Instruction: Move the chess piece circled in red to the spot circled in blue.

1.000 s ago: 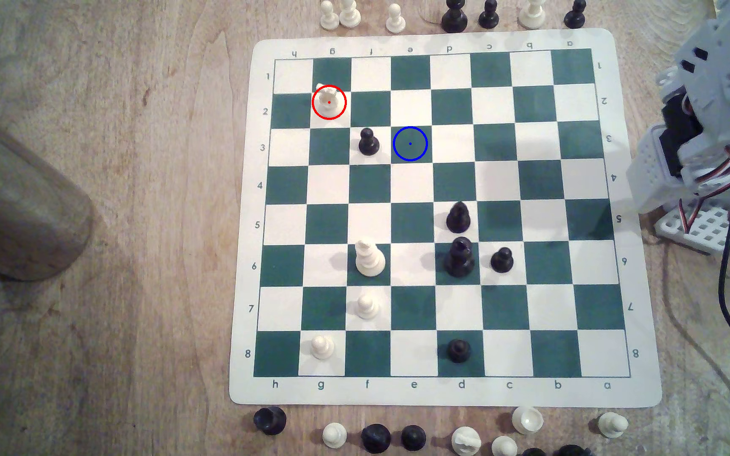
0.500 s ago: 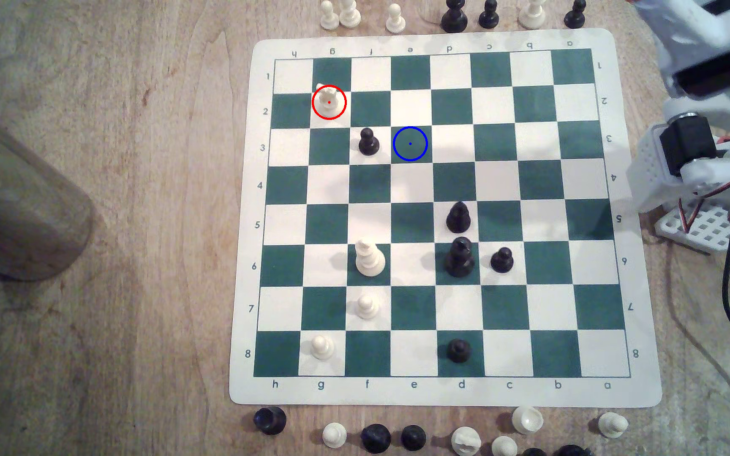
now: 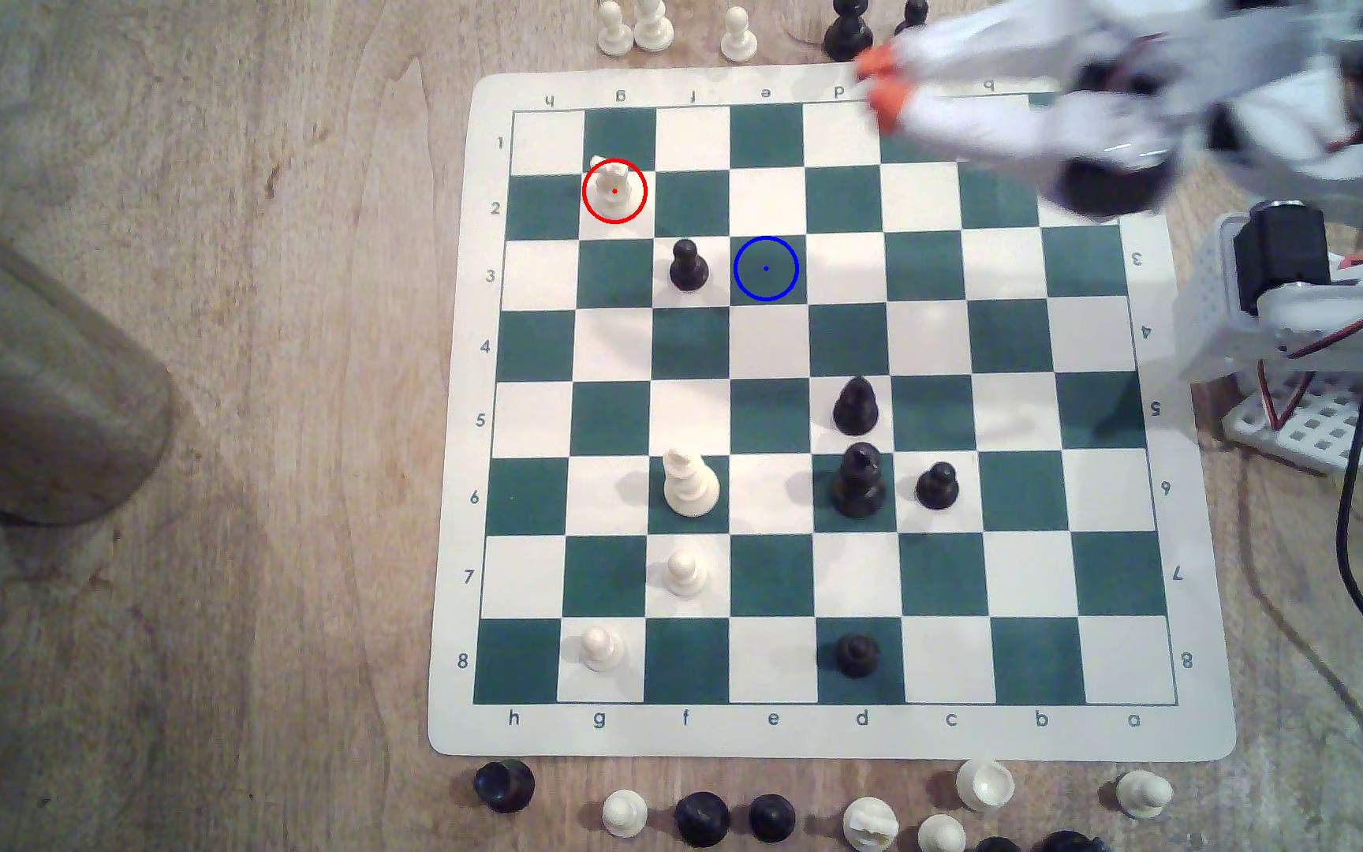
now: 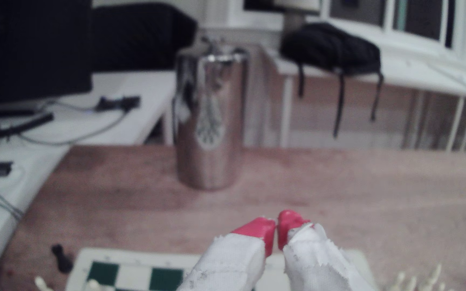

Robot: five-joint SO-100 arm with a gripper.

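The chess piece (image 3: 614, 187), a cream-white rook, stands inside the red ring on a white square near the board's upper left in the exterior view. The spot (image 3: 766, 269) is a dark green square with a blue ring, two columns to the right and one row lower, and nothing stands on it. My gripper (image 3: 879, 82) hovers blurred over the top edge of the board (image 3: 826, 733), well to the right of the rook. In the wrist view its orange-red tips (image 4: 276, 232) nearly touch, and nothing sits between them.
A black pawn (image 3: 688, 266) stands just left of the spot. Other black and white pieces fill the board's lower half. Captured pieces line the table above and below the board. A metal tumbler (image 3: 31, 369) stands far left. The arm's base (image 3: 1309, 344) and a black cable lie at the right.
The arm has unfolded from the exterior view's right edge and swung left. The gripper now reaches over the board's top right part. No chess piece has moved.
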